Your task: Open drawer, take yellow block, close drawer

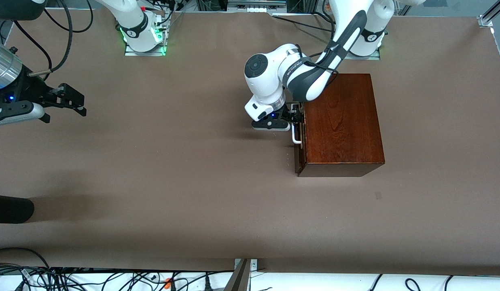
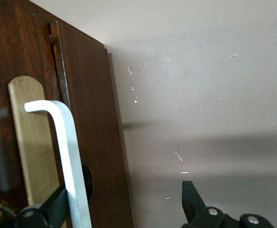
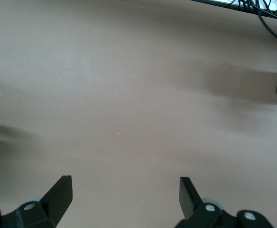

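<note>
Right end effector (image 1: 74, 103) hangs open and empty over the worktop (image 1: 173, 194) at the right arm's end; that arm waits. Left end effector (image 1: 295, 117) is at the drawer (image 1: 301, 133) front, jaws open and straddling the white handle (image 2: 69, 161), apparently positioned to pull. Drawer looks shut. Yellow block not visible, presumably inside the box (image 1: 343, 121).

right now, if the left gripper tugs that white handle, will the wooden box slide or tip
The wooden box looks wide, low and solid, so tipping seems unlikely. It sits unfixed on the smooth table, so it might creep. The thin handle looks rigid; the open left gripper straddles it.
</note>
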### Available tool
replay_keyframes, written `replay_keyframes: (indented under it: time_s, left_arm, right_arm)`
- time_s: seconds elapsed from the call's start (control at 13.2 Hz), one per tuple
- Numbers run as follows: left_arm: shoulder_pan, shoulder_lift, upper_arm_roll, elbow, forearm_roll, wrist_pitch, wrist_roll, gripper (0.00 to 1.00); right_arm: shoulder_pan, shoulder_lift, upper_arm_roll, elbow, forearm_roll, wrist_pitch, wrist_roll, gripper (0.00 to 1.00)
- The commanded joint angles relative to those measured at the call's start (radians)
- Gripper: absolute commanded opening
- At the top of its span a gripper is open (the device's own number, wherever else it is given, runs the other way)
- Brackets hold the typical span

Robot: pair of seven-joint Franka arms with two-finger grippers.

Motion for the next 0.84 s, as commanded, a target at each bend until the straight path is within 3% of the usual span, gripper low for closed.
replay_keyframes:
  time_s: [0.0,0.23,0.76]
  left_arm:
    - [-0.033,0.022,0.003,0.012,0.021,0.031,-0.066,1.00]
    - [-0.035,0.031,0.003,0.016,0.008,0.074,-0.096,1.00]
    - [-0.065,0.097,0.002,0.127,-0.035,0.084,-0.102,1.00]
  right_arm:
    - [-0.004,-0.011,-0.001,-0.007,0.001,-0.007,-0.012,1.00]
    - [-0.006,-0.013,-0.001,-0.007,0.000,-0.007,-0.012,1.00]
    - [-0.004,-0.011,-0.001,-0.007,0.001,-0.009,-0.012,1.00]
